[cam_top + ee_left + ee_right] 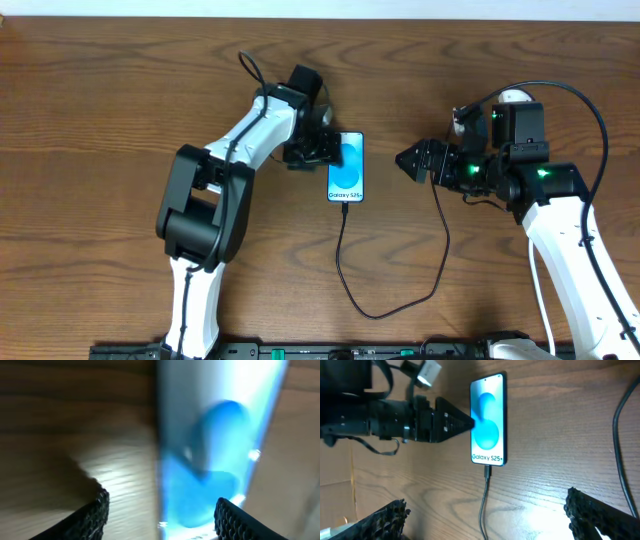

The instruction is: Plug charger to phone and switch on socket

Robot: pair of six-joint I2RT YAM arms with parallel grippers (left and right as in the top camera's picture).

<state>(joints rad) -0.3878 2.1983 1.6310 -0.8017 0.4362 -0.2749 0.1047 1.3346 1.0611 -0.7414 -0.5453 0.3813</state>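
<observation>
The phone (346, 167) lies flat on the wooden table with its light-blue screen up. The charger's (343, 222) black tip sits in the phone's bottom edge (487, 472); its thin cable loops toward the front and rises to the right arm. My left gripper (318, 152) is open at the phone's upper left edge. In the left wrist view the blurred phone (220, 445) is right of centre, with bare wood on the left. My right gripper (408, 160) is open, right of the phone, holding nothing. The socket is mostly hidden by the right arm; only a white rounded end (513, 97) shows.
In the right wrist view the charger cable (482, 510) runs along the table between my right fingers (600, 515), below them. A thicker black cable (598, 120) arcs over the right arm. Bare wood lies left of the left arm and along the far edge.
</observation>
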